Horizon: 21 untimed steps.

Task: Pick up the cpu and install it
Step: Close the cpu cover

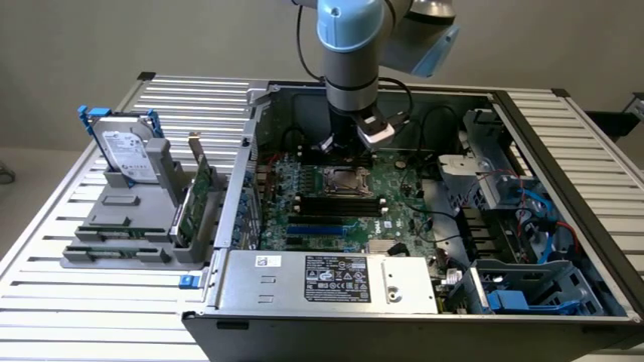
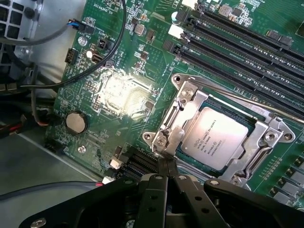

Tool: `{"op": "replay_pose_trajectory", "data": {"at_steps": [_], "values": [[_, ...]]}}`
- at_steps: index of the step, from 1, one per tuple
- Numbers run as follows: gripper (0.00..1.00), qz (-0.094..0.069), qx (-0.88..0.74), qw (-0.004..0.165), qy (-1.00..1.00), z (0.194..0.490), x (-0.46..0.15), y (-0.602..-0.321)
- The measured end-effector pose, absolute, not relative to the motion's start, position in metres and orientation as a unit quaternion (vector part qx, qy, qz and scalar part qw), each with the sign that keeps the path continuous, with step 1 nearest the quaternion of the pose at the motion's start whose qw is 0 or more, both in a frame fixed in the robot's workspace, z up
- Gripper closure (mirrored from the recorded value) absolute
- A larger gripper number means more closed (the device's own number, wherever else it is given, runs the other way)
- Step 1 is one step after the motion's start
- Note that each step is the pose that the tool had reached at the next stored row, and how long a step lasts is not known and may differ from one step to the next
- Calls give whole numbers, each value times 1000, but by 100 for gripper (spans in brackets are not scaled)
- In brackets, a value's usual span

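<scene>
The cpu lies flat inside the metal-framed motherboard socket, its silvery top with printed text facing up. In the exterior view the cpu sits in the middle of the green board inside the open computer case. My gripper is shut with nothing between its black fingers. Its tips are right at the socket frame's corner, beside the cpu; whether they touch the frame I cannot tell. In the exterior view my gripper hangs straight down just behind the socket.
Black memory slots run beside the socket, and black cables loop over the board near a coin battery. A labelled power supply is at the case front. A hard drive stands in a grey rack at the exterior view's left.
</scene>
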State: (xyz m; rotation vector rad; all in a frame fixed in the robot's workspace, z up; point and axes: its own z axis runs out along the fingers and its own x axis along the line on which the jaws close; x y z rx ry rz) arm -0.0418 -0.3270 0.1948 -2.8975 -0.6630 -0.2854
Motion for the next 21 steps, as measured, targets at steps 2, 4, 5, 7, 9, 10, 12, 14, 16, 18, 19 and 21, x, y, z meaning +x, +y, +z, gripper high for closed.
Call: {"op": "replay_pose_trajectory", "data": {"at_steps": [2, 4, 5, 7, 9, 10, 12, 14, 16, 18, 19, 21], "values": [[89, -96, -967, 82, -221, 195, -42, -327], [89, -97, -967, 86, -220, 195, -42, -327], [89, -98, -967, 87, -220, 195, -42, -327], [89, -98, -967, 88, -220, 198, -42, -327], [89, -97, -967, 87, -220, 204, -42, -327], [89, -96, -967, 88, -220, 206, -42, -327], [89, -95, -967, 88, -220, 212, -42, -327], [89, -94, -967, 88, -220, 218, -42, -327], [89, -93, -967, 88, -220, 224, -42, -327], [89, -92, -967, 89, -220, 229, -42, -327], [89, -91, -967, 89, -220, 232, -42, -327], [89, -91, -967, 89, -220, 237, -42, -328]]}}
